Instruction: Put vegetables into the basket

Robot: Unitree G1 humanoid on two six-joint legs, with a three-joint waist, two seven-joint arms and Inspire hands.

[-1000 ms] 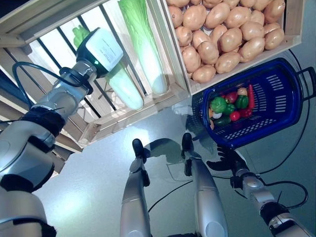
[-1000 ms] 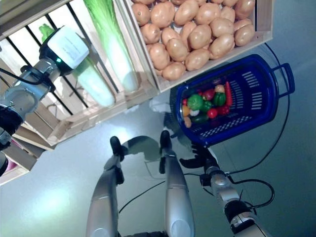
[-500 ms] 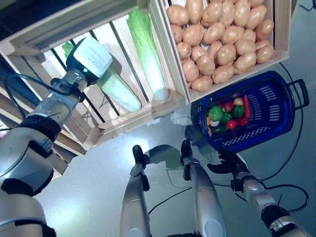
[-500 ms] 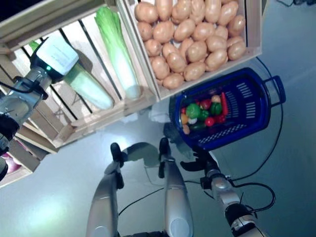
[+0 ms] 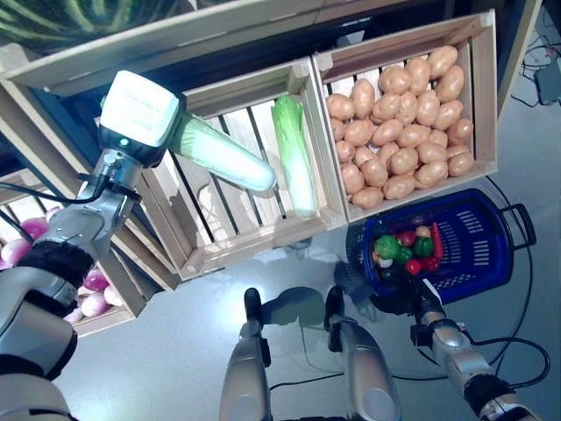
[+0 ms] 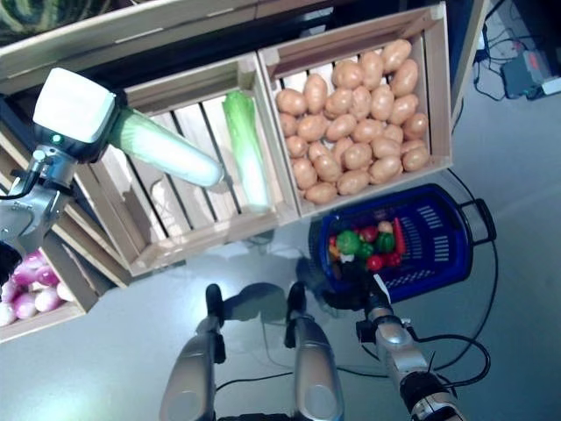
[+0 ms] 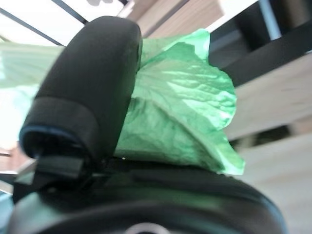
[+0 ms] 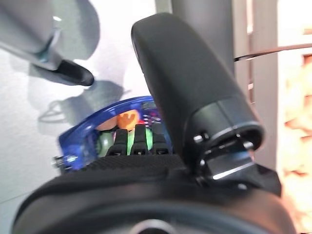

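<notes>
Progress on the task stands partway, as we judge it: the blue plastic basket (image 5: pixel 478 250) on the floor already holds a small heap of red, green and orange vegetables (image 5: pixel 405 252), while a long pale-green napa cabbage (image 5: pixel 219 156) is lifted clear of the slatted wooden crate (image 5: pixel 210 254) in our left robot hand (image 7: pixel 90 92), well apart from the basket and not yet delivered. A second napa cabbage (image 5: pixel 296 158) lies in that crate, and the neighbouring wooden crate (image 5: pixel 484 105) is full of brown potatoes (image 5: pixel 399 132); these remain untouched. Our right robot hand (image 5: pixel 401 296) sits at the basket's near rim. The eye views give the whole layout but hide the left fingers behind the wrist's white housing; the left wrist view alone shows the dark thumb pressed against the crinkled green leaf, so we read that robot hand as clasped about the cabbage. The right wrist view adds the fingers (image 8: pixel 135 142) held open over the blue rim, with the thumb standing free above.
</notes>
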